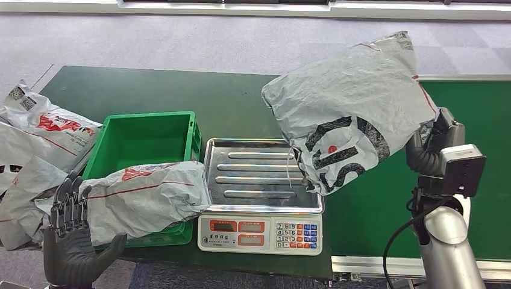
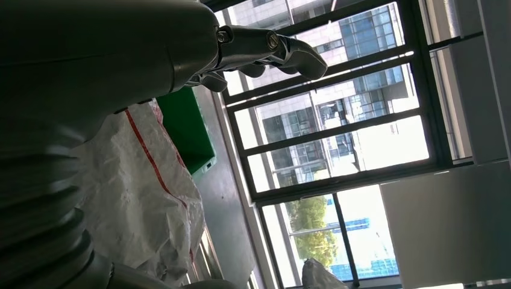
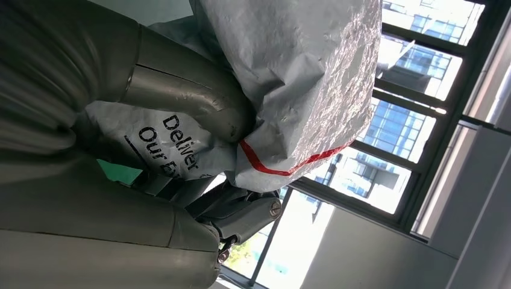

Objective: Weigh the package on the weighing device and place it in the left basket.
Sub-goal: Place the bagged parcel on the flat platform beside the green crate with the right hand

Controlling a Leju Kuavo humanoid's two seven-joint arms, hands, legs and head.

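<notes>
Grey plastic crinkles in the right hand [image 1: 435, 139], which grips the package [image 1: 349, 108] by one end and holds it in the air above the right part of the scale [image 1: 263, 198], clear of its steel tray [image 1: 259, 174]. The right wrist view shows the thumb [image 3: 187, 96] pressed into the package. The left hand [image 1: 72, 241] hangs low at the near left, holding nothing, fingers straight and slightly apart. Just beyond it a second bag [image 1: 144, 195] lies across the front rim of the green basket [image 1: 147, 135], touching the scale's left edge. More bags [image 1: 36, 129] are piled left of the basket on the green table [image 1: 235, 102]
</notes>
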